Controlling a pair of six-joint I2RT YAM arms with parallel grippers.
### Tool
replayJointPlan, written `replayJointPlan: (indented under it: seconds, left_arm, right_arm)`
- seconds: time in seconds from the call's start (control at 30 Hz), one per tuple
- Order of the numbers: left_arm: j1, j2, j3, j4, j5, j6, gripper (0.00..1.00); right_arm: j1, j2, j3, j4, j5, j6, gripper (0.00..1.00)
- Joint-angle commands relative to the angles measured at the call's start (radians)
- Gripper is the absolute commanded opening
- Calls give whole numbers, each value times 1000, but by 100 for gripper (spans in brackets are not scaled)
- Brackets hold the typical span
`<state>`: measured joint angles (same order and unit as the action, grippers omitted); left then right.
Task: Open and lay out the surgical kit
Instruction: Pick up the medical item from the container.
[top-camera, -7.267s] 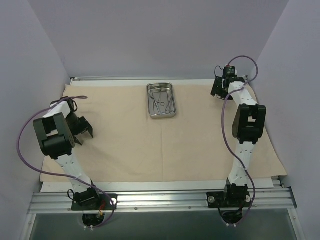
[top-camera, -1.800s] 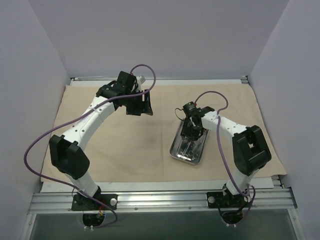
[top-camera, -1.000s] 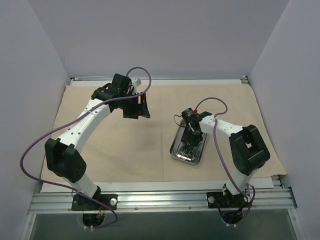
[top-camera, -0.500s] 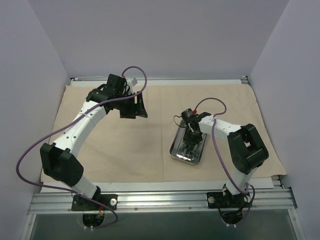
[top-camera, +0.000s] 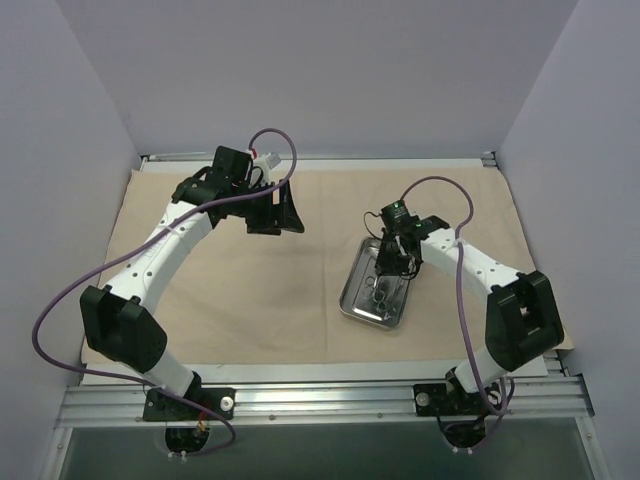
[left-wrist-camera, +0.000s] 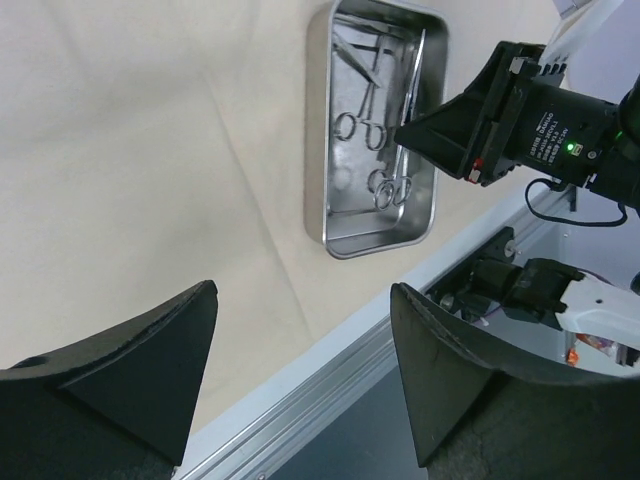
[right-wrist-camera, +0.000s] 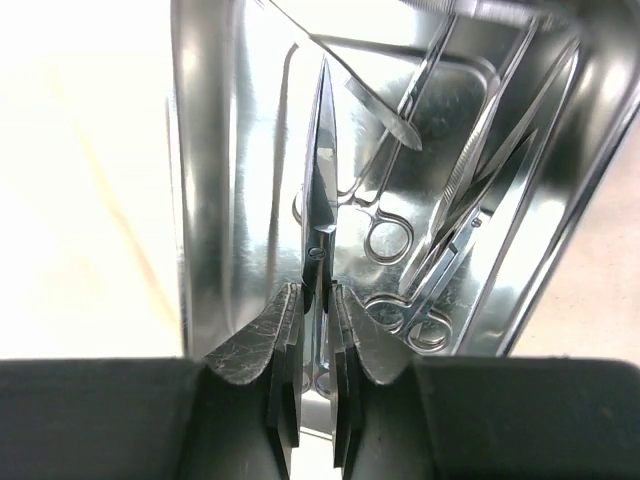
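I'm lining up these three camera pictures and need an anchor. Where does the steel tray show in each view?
Top external: the steel tray lies right of centre, toward the near edge, on the beige cloth.
Left wrist: upper middle, cut by the top edge.
Right wrist: fills most of the picture.
Shared landmark: the right gripper, over the tray, shut on the scissors.

right end effector (top-camera: 389, 267) over steel tray (top-camera: 350, 301), beige cloth (top-camera: 250, 290) beneath
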<state>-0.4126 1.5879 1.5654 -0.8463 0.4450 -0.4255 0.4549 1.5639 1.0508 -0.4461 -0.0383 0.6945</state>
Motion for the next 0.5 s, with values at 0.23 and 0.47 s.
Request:
replayJointPlan:
  seconds: [0.23, 0.47]
  left_arm:
    - [-81, 10, -82, 326, 253, -127, 82]
    - [-169, 44, -102, 394, 229, -159, 82]
  right_arm:
    - [-25, -85, 113, 15, -120, -52, 0]
    - [-21, -68, 242, 1, -195, -44, 0]
